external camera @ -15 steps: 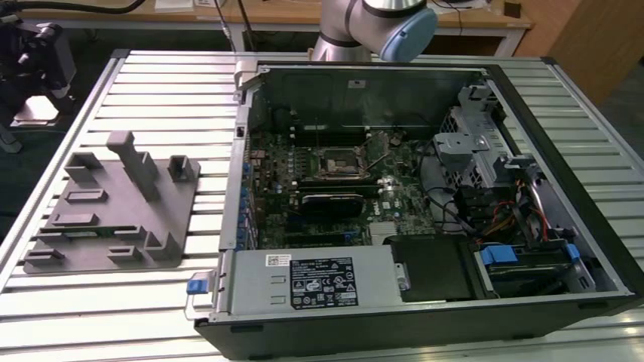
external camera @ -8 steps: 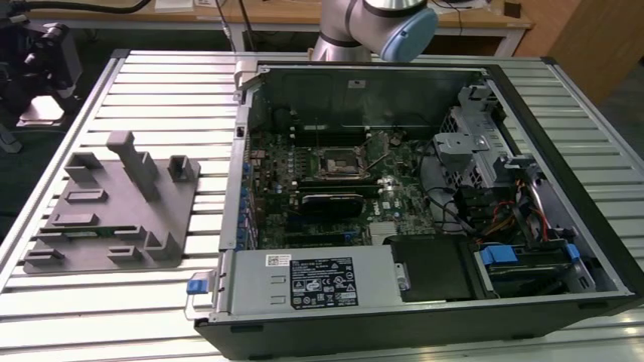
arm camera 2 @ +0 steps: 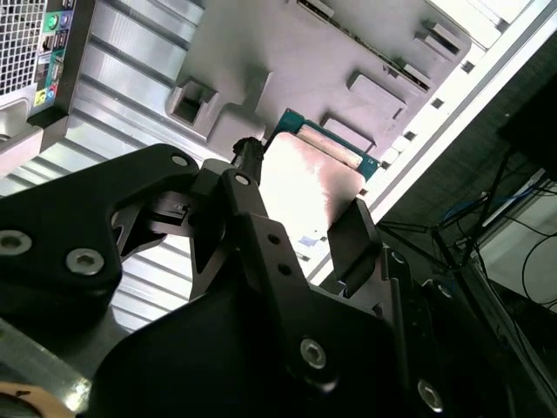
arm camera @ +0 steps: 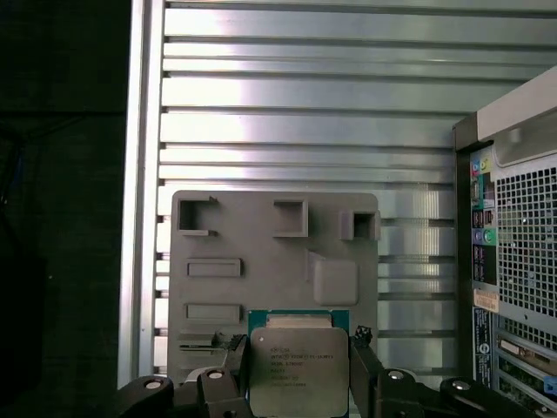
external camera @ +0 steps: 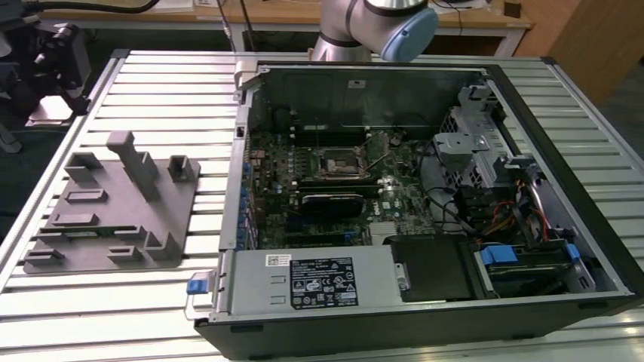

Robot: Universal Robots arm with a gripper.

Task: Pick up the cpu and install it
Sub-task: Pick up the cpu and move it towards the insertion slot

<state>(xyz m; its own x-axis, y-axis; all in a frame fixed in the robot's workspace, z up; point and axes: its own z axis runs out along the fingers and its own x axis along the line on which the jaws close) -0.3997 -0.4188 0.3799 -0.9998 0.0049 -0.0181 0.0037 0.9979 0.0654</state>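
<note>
The two black fingers (arm camera: 365, 366) are clamped on the cpu (arm camera: 298, 373), one pressed to each opposite edge, so the chip sits squarely between them with its silver lid and thin green rim facing the camera in the first wrist view. In the second wrist view the same chip (arm camera 2: 309, 178) shows as a bright, glaring plate pinched between the fingers (arm camera 2: 352, 231), its green edge sticking out past the fingertips. Beyond the fingertips lies the grey plastic tray (arm camera: 261, 252) with its raised blocks and shallow pockets, resting on the ribbed aluminium surface (arm camera: 305, 87). Off to one side of the fingers stands the rear of the computer case (arm camera: 513, 261), with a perforated grille and coloured ports. In the exterior view the tray (external camera: 111, 219) sits on the surface (external camera: 151, 83) at the exterior view's left of the open case (external camera: 423, 332), and the motherboard's square socket (external camera: 340, 161) shows inside it.
</note>
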